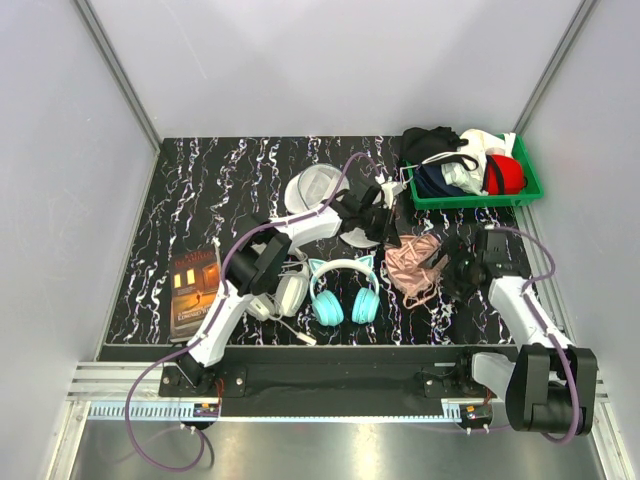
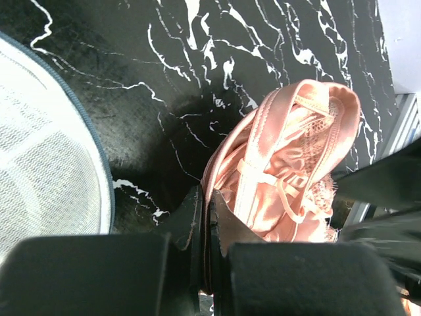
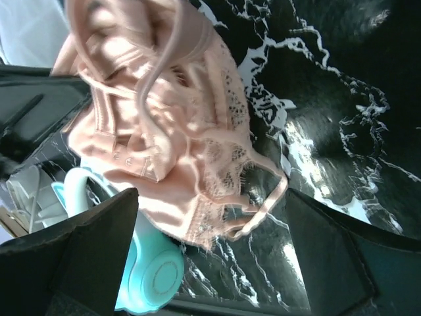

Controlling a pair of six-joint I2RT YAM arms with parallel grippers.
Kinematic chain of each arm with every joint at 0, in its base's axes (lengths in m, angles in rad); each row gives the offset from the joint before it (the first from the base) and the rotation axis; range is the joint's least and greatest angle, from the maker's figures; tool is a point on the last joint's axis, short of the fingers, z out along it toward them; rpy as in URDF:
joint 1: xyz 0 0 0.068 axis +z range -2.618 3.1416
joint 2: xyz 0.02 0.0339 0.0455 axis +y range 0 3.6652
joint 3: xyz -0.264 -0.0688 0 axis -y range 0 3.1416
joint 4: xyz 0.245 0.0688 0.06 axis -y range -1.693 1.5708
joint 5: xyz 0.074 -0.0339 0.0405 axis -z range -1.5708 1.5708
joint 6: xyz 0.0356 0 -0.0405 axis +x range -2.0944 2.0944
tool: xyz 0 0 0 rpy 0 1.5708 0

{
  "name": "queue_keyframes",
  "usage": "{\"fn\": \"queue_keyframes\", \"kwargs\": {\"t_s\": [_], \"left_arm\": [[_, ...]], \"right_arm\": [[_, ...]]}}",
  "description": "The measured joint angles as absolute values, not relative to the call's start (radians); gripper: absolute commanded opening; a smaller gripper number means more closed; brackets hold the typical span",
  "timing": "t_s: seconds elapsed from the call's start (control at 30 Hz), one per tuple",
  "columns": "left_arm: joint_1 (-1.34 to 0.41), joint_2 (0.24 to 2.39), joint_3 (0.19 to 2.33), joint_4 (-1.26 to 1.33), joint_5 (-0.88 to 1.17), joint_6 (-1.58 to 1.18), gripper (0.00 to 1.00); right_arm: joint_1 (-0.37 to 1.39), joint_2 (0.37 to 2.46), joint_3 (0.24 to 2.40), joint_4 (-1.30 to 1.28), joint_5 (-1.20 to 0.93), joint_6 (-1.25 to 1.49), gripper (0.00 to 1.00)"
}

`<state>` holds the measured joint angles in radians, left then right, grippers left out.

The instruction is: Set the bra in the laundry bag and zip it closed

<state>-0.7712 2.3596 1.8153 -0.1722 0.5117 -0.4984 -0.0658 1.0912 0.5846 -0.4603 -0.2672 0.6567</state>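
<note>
The pale pink bra [image 1: 415, 265] lies crumpled on the black marbled table, right of centre. My left gripper [image 1: 390, 232] is shut on the bra's upper left edge; in the left wrist view the pink hem [image 2: 289, 171] is pinched between the closed fingers [image 2: 207, 197]. The white mesh laundry bag [image 1: 312, 188] lies behind and left of it, partly under the left arm, and its rim shows in the left wrist view [image 2: 52, 164]. My right gripper [image 1: 452, 265] is open at the bra's right side. In the right wrist view the bra [image 3: 164, 131] lies ahead of the wide-spread jaws [image 3: 210, 217].
Teal cat-ear headphones [image 1: 343, 290] sit just left of the bra and show in the right wrist view [image 3: 148, 280]. White-grey headphones [image 1: 287, 290] lie beside them under the left arm. A book [image 1: 195, 290] is at the left. A green bin [image 1: 470, 201] of clothes stands at the back right.
</note>
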Motion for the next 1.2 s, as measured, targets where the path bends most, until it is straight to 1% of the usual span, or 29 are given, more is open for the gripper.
{"fn": "queue_keyframes", "kwargs": {"t_s": [0.17, 0.27, 0.43, 0.5, 0.53, 0.57, 0.6, 0.63, 0.73, 0.77, 0.8, 0.83, 0.87, 0.9, 0.93, 0.97, 1.0, 1.03, 1.1, 1.13, 1.2], "left_arm": [[-0.771, 2.360, 1.808, -0.159, 0.530, -0.503, 0.00], [-0.771, 2.361, 1.806, -0.154, 0.544, -0.510, 0.00], [-0.771, 2.361, 1.806, -0.138, 0.563, -0.522, 0.00], [-0.771, 2.361, 1.806, -0.132, 0.570, -0.524, 0.04], [-0.771, 2.361, 1.806, -0.131, 0.573, -0.524, 0.05], [-0.771, 2.361, 1.806, -0.131, 0.575, -0.524, 0.07], [-0.771, 2.361, 1.806, -0.130, 0.577, -0.525, 0.13], [-0.771, 2.361, 1.806, -0.127, 0.580, -0.525, 0.16], [-0.771, 2.361, 1.804, -0.118, 0.587, -0.529, 0.24], [-0.771, 2.361, 1.799, -0.109, 0.590, -0.531, 0.26], [-0.771, 2.361, 1.796, -0.107, 0.592, -0.532, 0.28], [-0.771, 2.361, 1.790, -0.102, 0.594, -0.532, 0.34], [-0.771, 2.361, 1.785, -0.102, 0.595, -0.532, 0.36], [-0.771, 2.361, 1.779, -0.102, 0.595, -0.530, 0.37], [-0.770, 2.361, 1.775, -0.103, 0.595, -0.529, 0.41], [-0.769, 2.361, 1.773, -0.104, 0.595, -0.525, 0.44], [-0.767, 2.360, 1.771, -0.110, 0.594, -0.520, 0.46], [-0.762, 2.357, 1.768, -0.114, 0.592, -0.514, 0.56], [-0.757, 2.337, 1.755, -0.133, 0.587, -0.495, 0.62], [-0.750, 2.325, 1.748, -0.141, 0.584, -0.485, 0.63], [-0.739, 2.292, 1.737, -0.166, 0.575, -0.466, 0.69]], "right_arm": [[-0.067, 1.088, 0.388, -0.175, -0.340, 0.738, 1.00], [-0.067, 1.097, 0.325, 0.015, -0.363, 0.781, 1.00], [-0.067, 1.195, 0.310, 0.207, -0.387, 0.818, 0.99], [-0.067, 1.225, 0.310, 0.259, -0.388, 0.828, 0.93], [-0.067, 1.230, 0.310, 0.269, -0.387, 0.830, 0.85], [-0.067, 1.234, 0.309, 0.274, -0.385, 0.834, 0.80], [-0.067, 1.236, 0.308, 0.276, -0.384, 0.836, 0.75], [-0.067, 1.237, 0.306, 0.278, -0.384, 0.839, 0.63], [-0.067, 1.237, 0.292, 0.288, -0.382, 0.846, 0.52], [-0.067, 1.237, 0.287, 0.291, -0.383, 0.848, 0.43], [-0.067, 1.237, 0.284, 0.291, -0.383, 0.849, 0.39], [-0.067, 1.237, 0.281, 0.294, -0.383, 0.849, 0.32], [-0.067, 1.237, 0.279, 0.295, -0.382, 0.851, 0.19], [-0.067, 1.237, 0.278, 0.295, -0.382, 0.853, 0.14], [-0.067, 1.237, 0.276, 0.295, -0.380, 0.854, 0.11], [-0.067, 1.237, 0.274, 0.294, -0.379, 0.858, 0.10], [-0.067, 1.235, 0.274, 0.292, -0.378, 0.862, 0.03], [-0.067, 1.232, 0.273, 0.288, -0.376, 0.863, 0.00], [-0.067, 1.219, 0.273, 0.276, -0.373, 0.865, 0.00], [-0.067, 1.205, 0.273, 0.261, -0.366, 0.866, 0.00], [-0.067, 1.184, 0.274, 0.238, -0.358, 0.865, 0.00]]}}
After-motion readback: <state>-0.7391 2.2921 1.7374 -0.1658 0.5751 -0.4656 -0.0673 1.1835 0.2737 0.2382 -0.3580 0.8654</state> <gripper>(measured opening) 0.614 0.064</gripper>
